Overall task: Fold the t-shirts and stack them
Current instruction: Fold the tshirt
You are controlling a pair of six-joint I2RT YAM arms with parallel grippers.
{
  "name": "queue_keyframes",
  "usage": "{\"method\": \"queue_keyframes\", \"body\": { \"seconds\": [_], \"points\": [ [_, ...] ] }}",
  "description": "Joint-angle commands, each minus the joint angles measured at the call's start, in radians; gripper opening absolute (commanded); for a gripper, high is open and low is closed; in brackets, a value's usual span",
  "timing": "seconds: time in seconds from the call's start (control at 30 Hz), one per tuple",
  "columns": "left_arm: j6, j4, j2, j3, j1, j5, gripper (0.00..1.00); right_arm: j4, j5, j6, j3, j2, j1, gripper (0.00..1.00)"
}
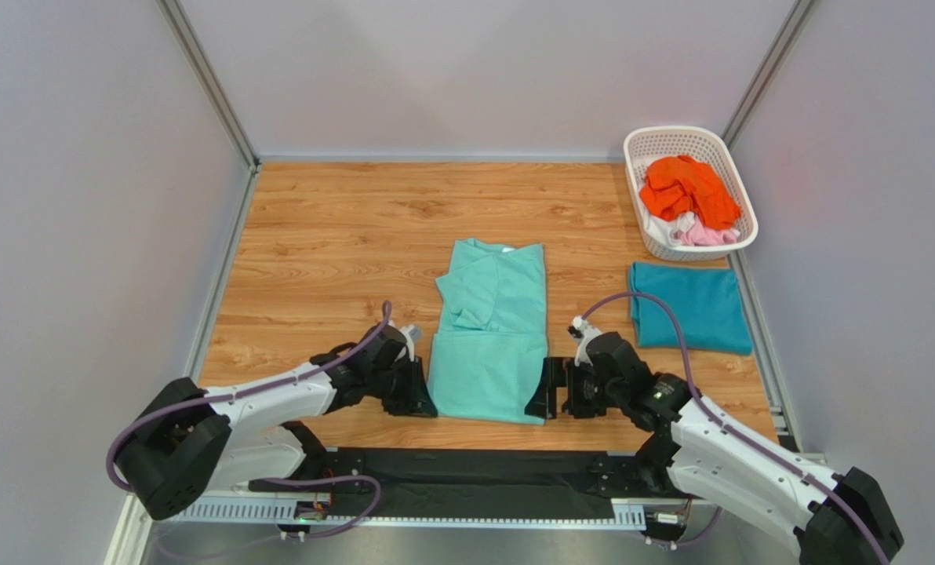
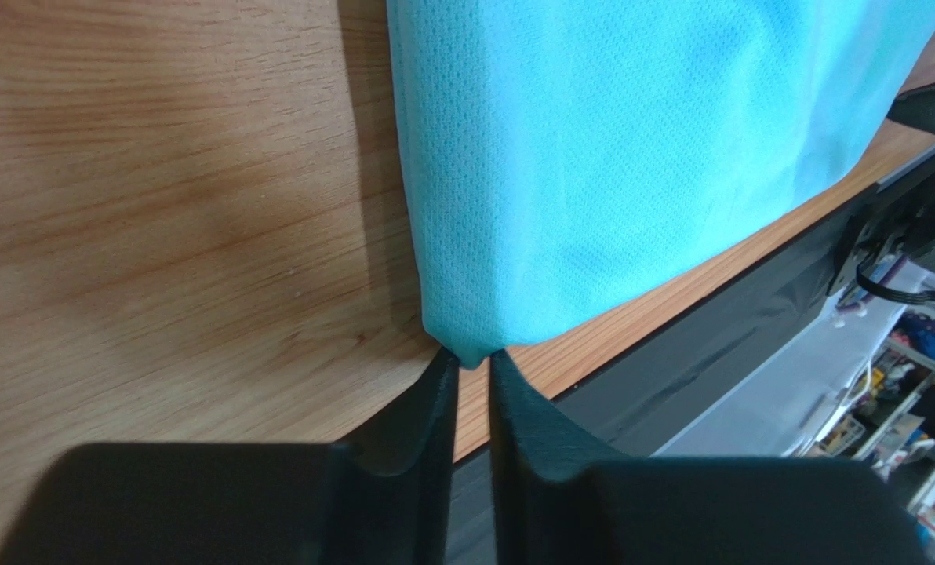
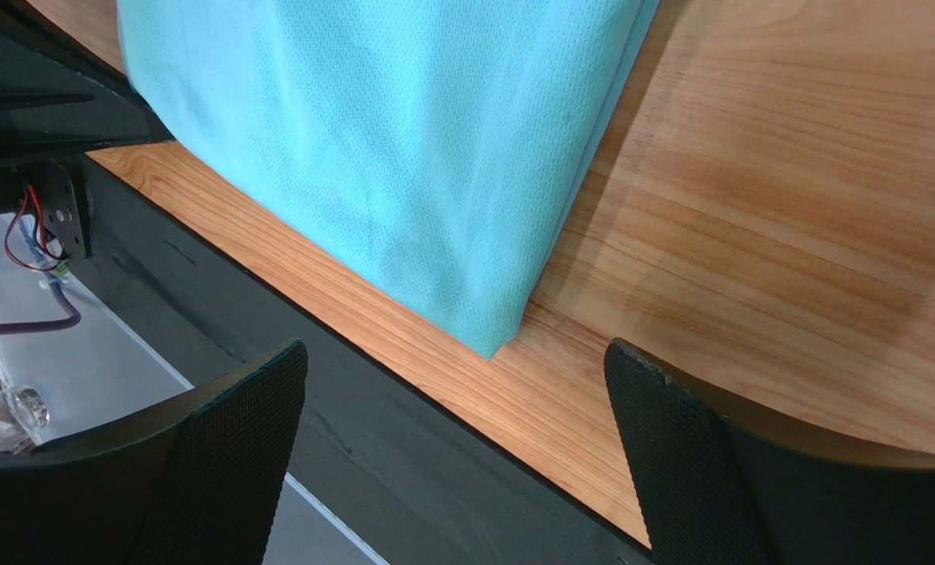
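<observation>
A mint green t-shirt (image 1: 490,330) lies flat mid-table, folded into a long narrow strip with its sleeves turned in. My left gripper (image 1: 419,394) is at its near left corner. In the left wrist view the gripper (image 2: 472,359) is shut on the tip of that corner of the shirt (image 2: 625,153). My right gripper (image 1: 551,389) is at the near right corner. In the right wrist view it (image 3: 455,353) is wide open and the shirt's corner (image 3: 490,336) lies just ahead of the fingers, untouched. A folded teal blue t-shirt (image 1: 690,308) lies at the right.
A white lattice basket (image 1: 687,133) at the back right holds an orange t-shirt (image 1: 687,188) with white (image 1: 670,224) and pink (image 1: 710,236) cloth under it. The wooden table (image 1: 343,224) ends at a black rail (image 1: 472,465) close on the near side of both grippers. Grey walls enclose the sides.
</observation>
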Motion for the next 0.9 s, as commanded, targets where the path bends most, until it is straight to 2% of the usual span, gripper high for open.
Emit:
{"method": "queue_keyframes", "body": {
  "seconds": [0.0, 0.07, 0.1, 0.17, 0.37, 0.53, 0.63, 0.67, 0.73, 0.83, 0.87],
  "points": [
    [-0.001, 0.031, 0.03, -0.008, -0.006, -0.01, 0.15, 0.032, -0.03, 0.003, -0.003, 0.009, 0.007, 0.97],
    [-0.002, 0.03, 0.03, -0.01, -0.006, -0.009, 0.13, 0.031, -0.034, -0.003, -0.005, 0.017, 0.021, 0.94],
    [-0.005, 0.028, 0.029, -0.011, -0.006, -0.01, 0.05, 0.031, -0.034, -0.011, -0.003, 0.022, 0.029, 0.93],
    [-0.007, 0.019, 0.016, -0.013, -0.006, -0.013, 0.0, 0.031, -0.025, -0.019, 0.003, 0.032, 0.049, 0.91],
    [-0.008, 0.005, -0.022, -0.014, -0.006, -0.02, 0.0, 0.031, 0.044, -0.012, 0.017, 0.103, 0.147, 0.77],
    [-0.013, 0.005, -0.036, -0.014, -0.006, -0.02, 0.0, 0.086, 0.078, -0.015, 0.023, 0.172, 0.168, 0.72],
    [-0.016, 0.005, -0.033, -0.014, -0.006, -0.021, 0.0, 0.12, 0.073, -0.022, 0.024, 0.216, 0.173, 0.63],
    [-0.017, 0.003, -0.033, -0.016, -0.006, -0.021, 0.0, 0.124, 0.069, -0.02, 0.026, 0.227, 0.178, 0.54],
    [-0.021, 0.005, -0.034, -0.014, -0.006, -0.021, 0.0, 0.124, 0.058, -0.025, 0.035, 0.247, 0.188, 0.45],
    [-0.024, 0.005, -0.042, -0.017, -0.006, -0.017, 0.0, 0.126, 0.065, -0.023, 0.038, 0.263, 0.202, 0.24],
    [-0.025, 0.002, -0.047, -0.019, -0.008, -0.018, 0.0, 0.126, 0.069, -0.025, 0.04, 0.263, 0.204, 0.12]
  ]
}}
